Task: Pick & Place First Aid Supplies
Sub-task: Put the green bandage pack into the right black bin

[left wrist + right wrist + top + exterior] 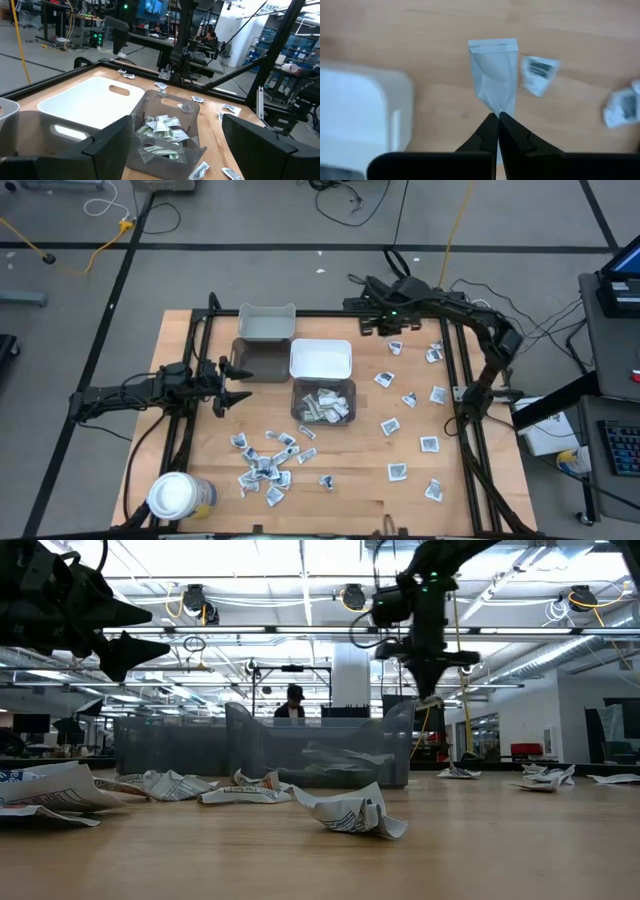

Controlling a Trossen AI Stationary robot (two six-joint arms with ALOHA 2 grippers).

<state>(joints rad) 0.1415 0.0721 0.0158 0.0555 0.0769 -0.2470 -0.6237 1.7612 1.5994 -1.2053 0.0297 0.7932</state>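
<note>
The first aid supplies are small white printed packets strewn over the wooden table, one cluster at the near left (265, 465) and others at the right (410, 400). More lie in a clear grey bin (322, 402). My right gripper (498, 116) hangs high over the table beyond the white bin (320, 360), pointing down, shut on one pale packet (495, 75). My left gripper (235, 380) waits level and open, left of the bins, holding nothing. My right gripper pinches the packet partway along (496, 109), drawn in narrow there, between its two fingertips. The fingers come from above, pointing down. The packet hangs below them, widening to its free end (493, 46), lifted clear of the table (431, 700).
A light grey bin (265, 325) and a dark grey bin (262, 360) stand beside the white one. A round white-lidded jar (175, 495) sits at the near left corner. Black frame rails (455, 380) run along the table's sides. Bare wood lies around the scattered packets.
</note>
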